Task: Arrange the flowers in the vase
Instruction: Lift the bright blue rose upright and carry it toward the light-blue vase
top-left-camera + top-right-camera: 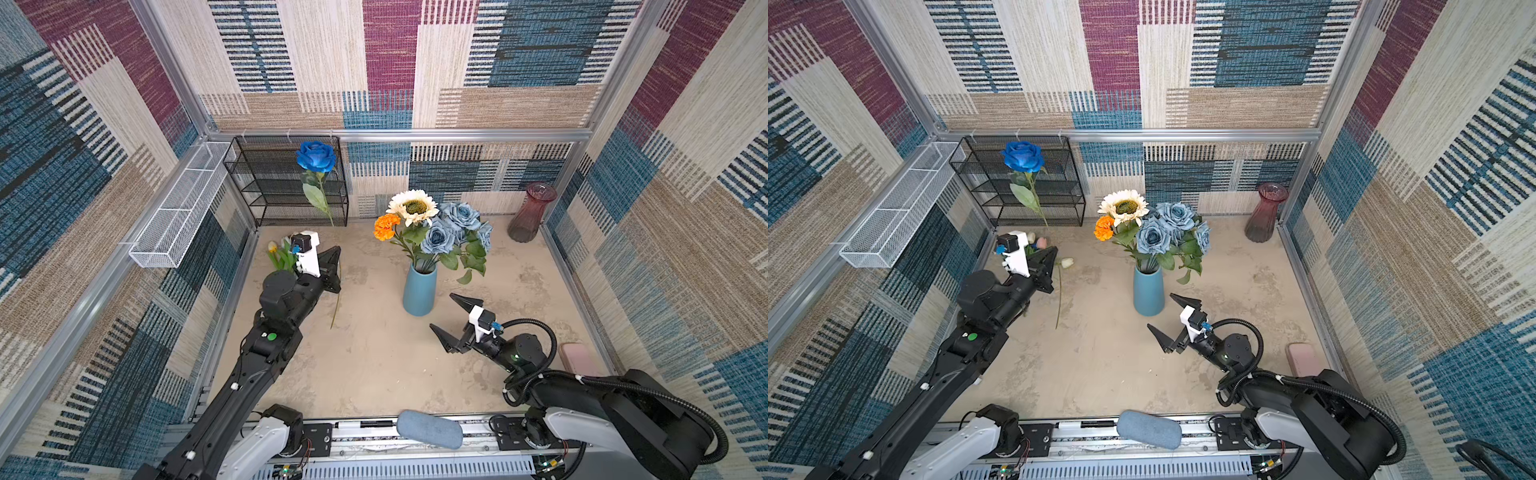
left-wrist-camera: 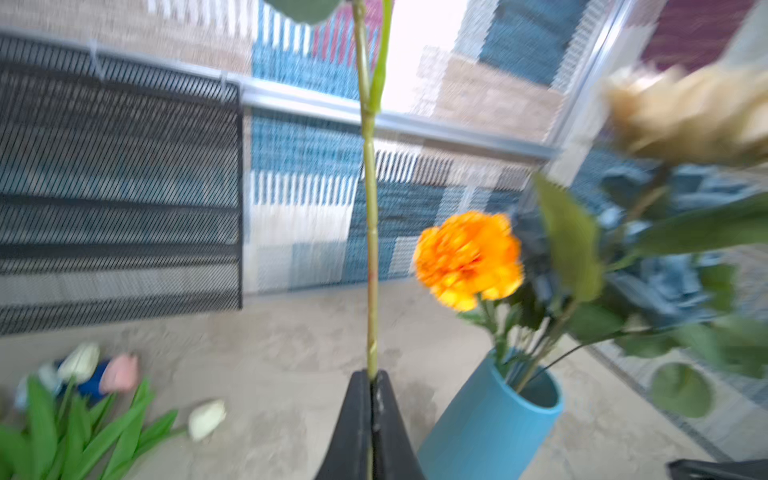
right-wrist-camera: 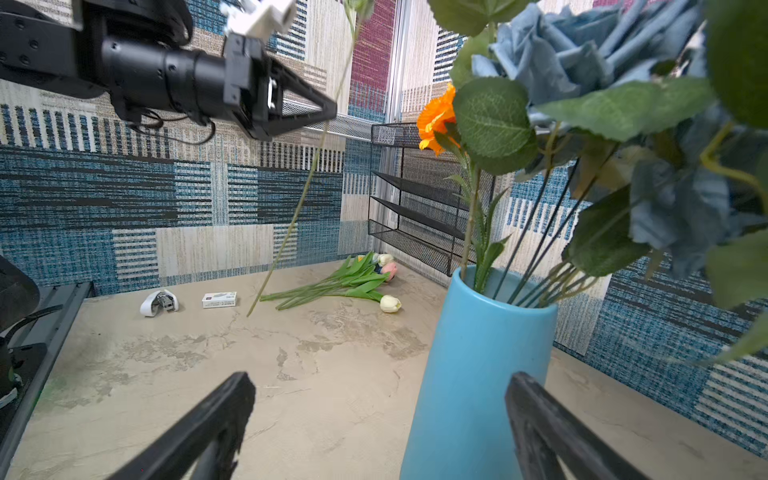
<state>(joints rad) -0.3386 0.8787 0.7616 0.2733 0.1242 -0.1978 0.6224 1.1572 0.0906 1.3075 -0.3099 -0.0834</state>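
Note:
A blue vase (image 1: 419, 291) stands mid-table holding a cream sunflower (image 1: 412, 206), an orange marigold (image 1: 386, 227) and dusty-blue roses (image 1: 459, 216). My left gripper (image 1: 336, 252) is shut on the green stem (image 2: 371, 249) of a deep-blue rose (image 1: 316, 156), which stands nearly upright left of the vase, its stem end hanging close to the table. In the left wrist view the vase (image 2: 490, 428) is just beside the shut fingertips (image 2: 380, 386). Tulips (image 3: 353, 282) lie on the table at the back left. My right gripper (image 1: 442, 311) stands open and empty just in front of the vase (image 3: 478, 374).
A black wire shelf (image 1: 286, 183) stands against the back wall, with a white mesh basket (image 1: 183, 208) on the left wall. A dark red glass vase (image 1: 532, 212) is in the back right corner. A small white box (image 3: 219, 300) and a white device (image 3: 159, 302) lie at the left.

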